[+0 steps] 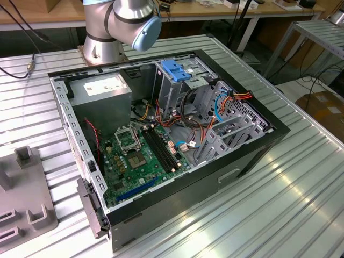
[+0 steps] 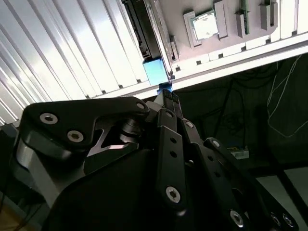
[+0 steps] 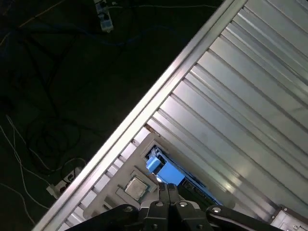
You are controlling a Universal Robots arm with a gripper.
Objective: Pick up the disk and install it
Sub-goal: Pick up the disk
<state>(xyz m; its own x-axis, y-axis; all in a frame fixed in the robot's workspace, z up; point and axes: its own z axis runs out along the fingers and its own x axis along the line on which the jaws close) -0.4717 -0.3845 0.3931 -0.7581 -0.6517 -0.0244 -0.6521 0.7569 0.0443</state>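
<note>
In both wrist views the disk (image 2: 146,33) (image 3: 166,172) shows as a dark slab seen edge-on, with a bright blue carrier end, resting by the grey fixture plate (image 2: 192,7) near the ribbed table's edge. My gripper (image 2: 166,94) (image 3: 168,186) has its black fingers pressed together, shut with nothing between them. Its tips point at the disk's blue end and sit just short of it in the picture; I cannot tell whether they touch. The open computer case (image 1: 161,134) lies on the table in the exterior view.
A processor chip (image 2: 204,26) (image 3: 135,186) sits in the fixture beside the disk. Past the table edge (image 3: 144,113) is dark floor with cables. Inside the case are a grey power-supply box (image 1: 102,91), a blue bracket (image 1: 177,70) on the tall cage, and the motherboard (image 1: 140,158). The arm's base (image 1: 115,27) stands behind.
</note>
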